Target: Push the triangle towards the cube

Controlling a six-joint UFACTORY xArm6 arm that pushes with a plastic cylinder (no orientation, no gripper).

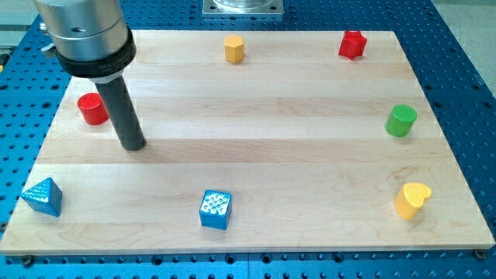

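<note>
One blue triangle [43,196] sits at the wooden board's [256,147] bottom-left corner, well apart from the single blue cube [215,209] near the bottom edge. My tip [134,145], a bare rod with no jaws, rests above them, just beside one red cylinder [93,108]. Elsewhere: one orange hexagonal block [234,48], one red star [352,44], one green cylinder [401,121], one yellow heart [411,201].

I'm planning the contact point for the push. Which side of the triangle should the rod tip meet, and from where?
Meet the blue triangle on its face toward the view's left, since the blue cube lies to its right, level with it. My tip sits above and to its right, beside the red cylinder, so it probably must circle round first.
</note>
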